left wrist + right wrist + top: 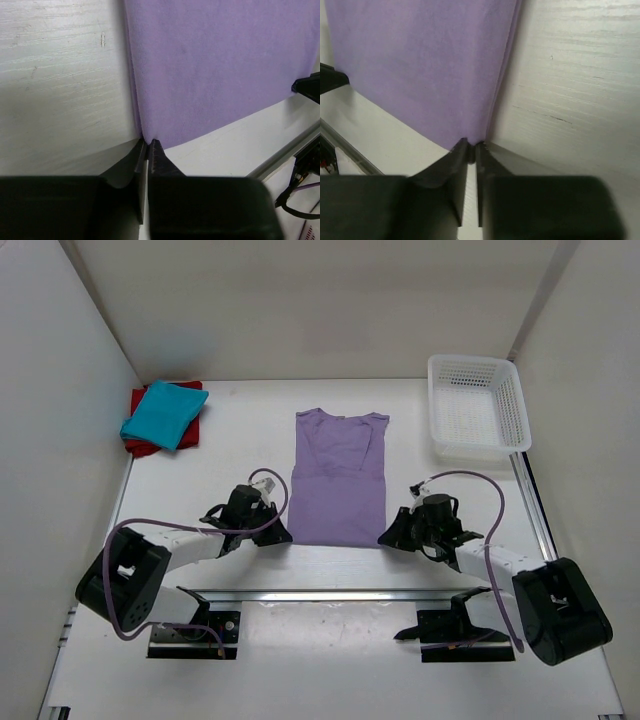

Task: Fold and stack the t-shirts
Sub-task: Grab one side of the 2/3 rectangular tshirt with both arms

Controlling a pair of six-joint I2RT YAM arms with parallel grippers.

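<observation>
**Purple shirt (337,475): hold both corners tight, then pull it closer**

Purple shirt lies flat in the middle of the table (240,430). Its neck points away from the arms. Its sleeves look tucked in, so it makes one long strip.

The left gripper (149,143) sits at the near left corner of the hem. Its two fingers are pinched almost together, with the corner of the cloth right at their tips. It looks like it has hold of the shirt. The right gripper (471,145) is pinched the same way on the near right corner.

I think the step now is to pull the shirt toward the arms. To do it well, both arms should lift just a little and move together at the same speed. Then the hem stays straight. If one corner slips out, the shirt goes crooked. Lay the hem down nearer the front edge of the table, then let go.

In the far left corner, the teal shirt (163,415) sits folded on top of the red shirt (143,448). I think this one should go on that pile. The white basket (478,405) is at the far right, well apart.
</observation>
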